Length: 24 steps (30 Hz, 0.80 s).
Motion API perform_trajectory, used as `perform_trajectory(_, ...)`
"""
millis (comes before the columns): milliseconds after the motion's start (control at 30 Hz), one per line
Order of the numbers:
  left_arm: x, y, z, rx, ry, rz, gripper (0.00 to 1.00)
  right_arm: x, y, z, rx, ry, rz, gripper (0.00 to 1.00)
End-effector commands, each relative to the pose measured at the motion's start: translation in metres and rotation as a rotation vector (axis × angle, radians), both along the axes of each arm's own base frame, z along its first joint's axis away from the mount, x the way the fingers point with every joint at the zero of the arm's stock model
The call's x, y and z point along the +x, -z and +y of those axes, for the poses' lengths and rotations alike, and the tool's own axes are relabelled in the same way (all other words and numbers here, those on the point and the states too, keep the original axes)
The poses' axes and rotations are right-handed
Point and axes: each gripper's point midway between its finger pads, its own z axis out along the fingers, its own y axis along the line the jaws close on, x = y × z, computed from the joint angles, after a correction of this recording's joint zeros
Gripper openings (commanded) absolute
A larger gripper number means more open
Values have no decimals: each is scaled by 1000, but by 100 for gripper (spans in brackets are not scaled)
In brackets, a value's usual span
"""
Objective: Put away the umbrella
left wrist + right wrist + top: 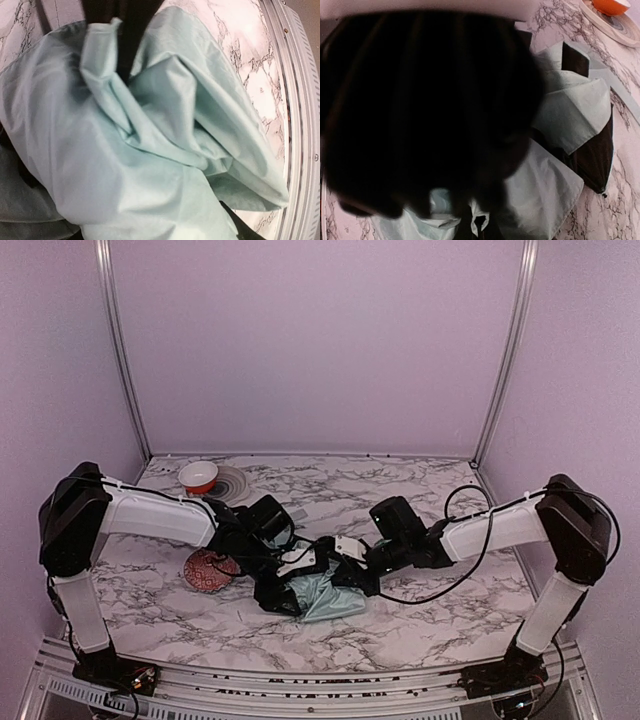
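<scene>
A marbled tabletop point(420, 490) is enclosed by lilac walls, and the umbrella point(328, 600) is seen crumpled near the middle of its near edge, between the two arms. The right gripper point(352, 578) is pressed together, though whether fabric is pinched cannot be told. The spread of the left gripper point(280, 592) cannot be told either. Loose folds could be snagged or torn if pulled unevenly, and the patterned bowl point(208, 570) just beside the left arm could be knocked.
</scene>
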Motion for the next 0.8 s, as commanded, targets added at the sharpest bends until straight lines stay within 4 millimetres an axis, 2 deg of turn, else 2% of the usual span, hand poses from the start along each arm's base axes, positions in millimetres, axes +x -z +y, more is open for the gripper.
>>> perform_trajectory(0, -23, -10, 10, -25, 57, 45, 71, -2, -4, 2, 13, 16, 208, 0)
perform_trajectory(100, -15, -22, 14, -55, 29, -33, 82, -7, -13, 4, 42, 3, 234, 0)
perform_trajectory(133, -11, -29, 12, -82, 13, -62, 93, -8, -18, 6, 56, 1, 247, 0)
perform_trajectory(167, -9, -34, 11, -111, -3, -87, 98, -8, -24, 8, 74, 5, 262, 0)
perform_trajectory(300, -9, -47, 3, -253, -44, -121, 99, -9, -55, 19, 173, 4, 313, 0)
perform_trajectory(367, -3, -43, 1, -269, -96, -127, 99, -9, -65, 21, 200, 4, 319, 0)
perform_trajectory(467, 20, -29, -2, -226, -217, -149, 98, -11, -75, 23, 228, -6, 310, 0)
perform_trajectory(500, 24, -23, -4, -206, -225, -144, 95, -12, -78, 24, 236, -14, 310, 0)
perform_trajectory(600, 28, -11, -10, -166, -235, -112, 76, -13, -91, 29, 268, -40, 316, 0)
perform_trajectory(700, 16, -5, -13, -181, -185, -59, 54, -6, -106, 34, 307, -40, 305, 0)
perform_trajectory(767, 9, -5, -14, -205, -155, -32, 44, -1, -115, 37, 340, -32, 301, 0)
